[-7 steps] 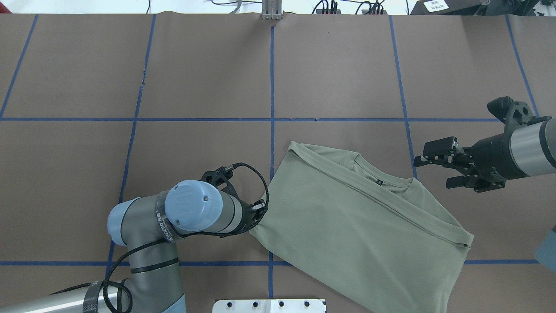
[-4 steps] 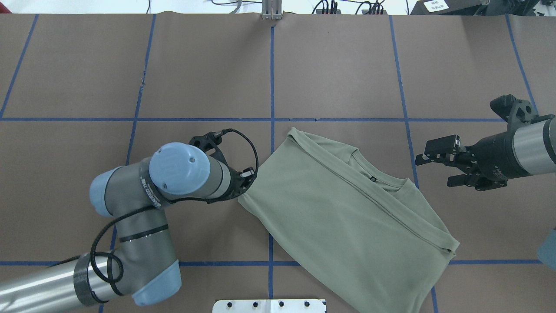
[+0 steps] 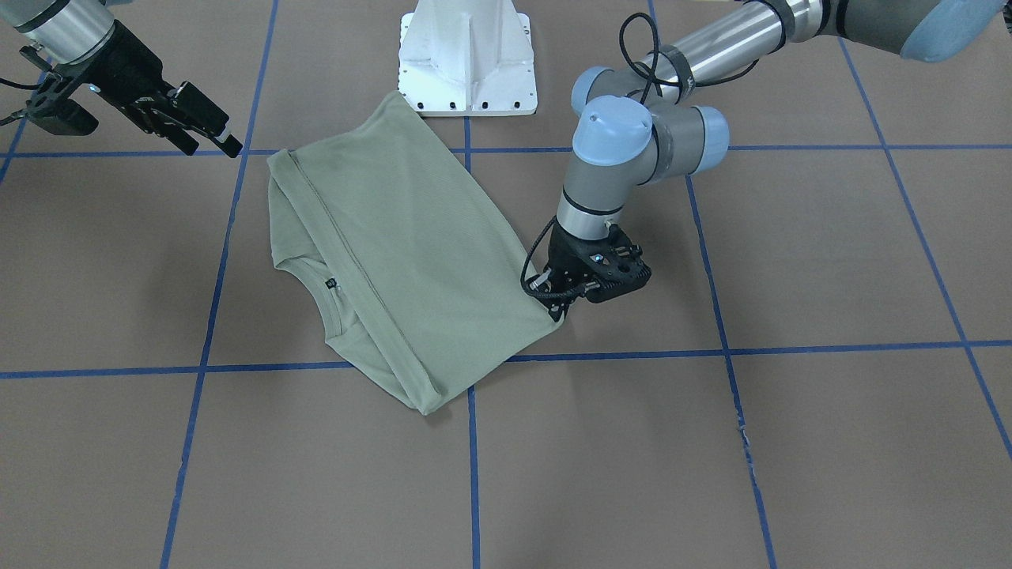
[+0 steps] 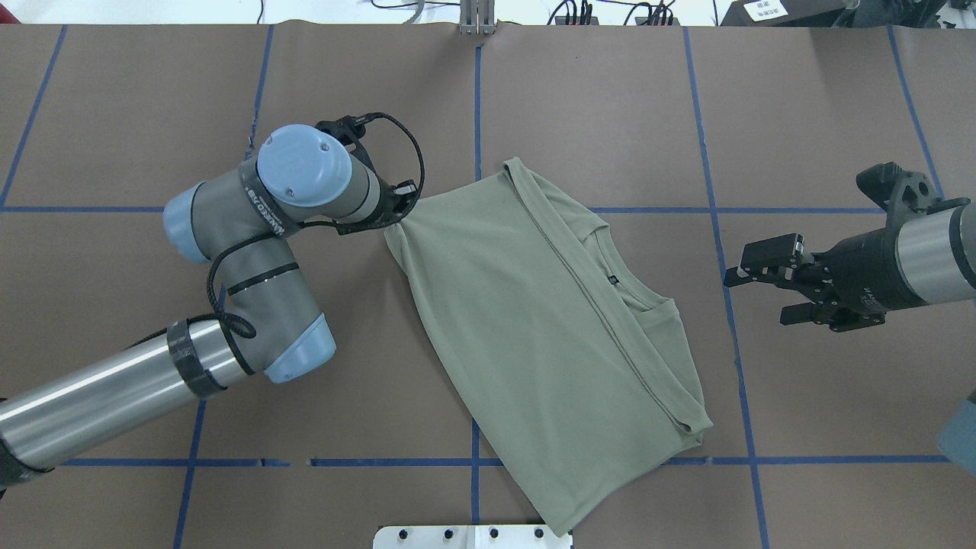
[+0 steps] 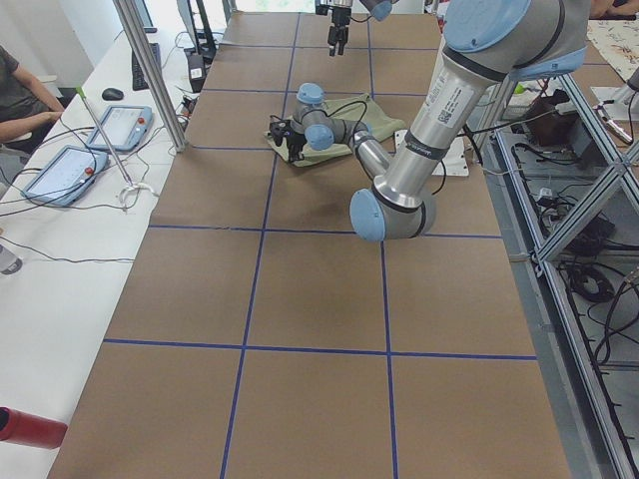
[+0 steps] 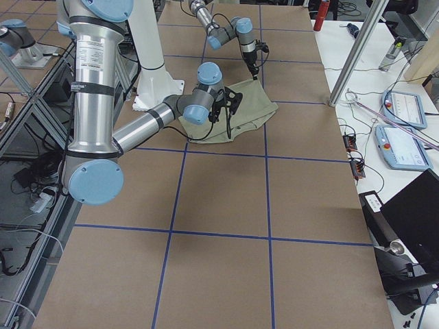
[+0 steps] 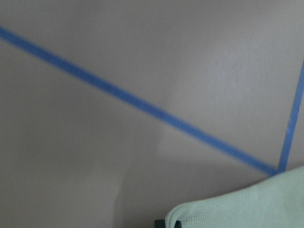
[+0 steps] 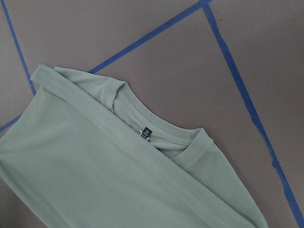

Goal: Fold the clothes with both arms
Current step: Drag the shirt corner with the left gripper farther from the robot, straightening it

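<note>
The pale sage-green shirt (image 4: 534, 320) lies folded on the brown table, its neck label (image 4: 611, 280) facing up. It also shows in the front-facing view (image 3: 395, 261) and the right wrist view (image 8: 118, 180). My left gripper (image 4: 398, 216) is shut on the shirt's far left corner, low at the table, and the cloth is drawn to a point there (image 3: 557, 304). That corner fills the bottom right of the left wrist view (image 7: 247, 209). My right gripper (image 4: 759, 299) is open and empty, hovering right of the shirt's collar, apart from the cloth (image 3: 213, 150).
The white pedestal base (image 3: 468, 63) stands at the near table edge, with the shirt's hem just in front of it (image 4: 473, 536). Blue tape lines (image 4: 477, 114) divide the brown table. Operator tables with tablets (image 5: 110, 125) lie beyond the far edge.
My left gripper has moved away from the robot and slightly left, dragging the shirt's corner with it. The shirt has slid and turned on the table. The right gripper has hardly moved.
</note>
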You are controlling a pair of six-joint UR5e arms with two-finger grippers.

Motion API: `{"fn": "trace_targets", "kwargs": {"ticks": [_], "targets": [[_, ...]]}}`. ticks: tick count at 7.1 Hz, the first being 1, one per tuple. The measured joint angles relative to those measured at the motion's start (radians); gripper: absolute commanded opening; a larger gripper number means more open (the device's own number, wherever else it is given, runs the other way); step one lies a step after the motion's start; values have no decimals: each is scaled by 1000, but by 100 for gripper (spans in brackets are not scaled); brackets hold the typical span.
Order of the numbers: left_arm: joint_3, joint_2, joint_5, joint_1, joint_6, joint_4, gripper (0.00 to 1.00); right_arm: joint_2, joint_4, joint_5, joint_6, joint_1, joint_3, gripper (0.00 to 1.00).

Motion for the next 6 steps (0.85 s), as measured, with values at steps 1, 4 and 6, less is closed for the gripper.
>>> {"fn": "trace_targets", "kwargs": {"ticks": [1,4,6], "targets": [[87,-42,1,-45,63,-39,0,1,0,-3,0,0,-2,100],[363,-180,33,-111,178,-240,0,2,0,-10,0,-2,-5,100],[527,-296,85,-114,203,-354,0,-6,-1,-12,0,-1,-9,100]]}}
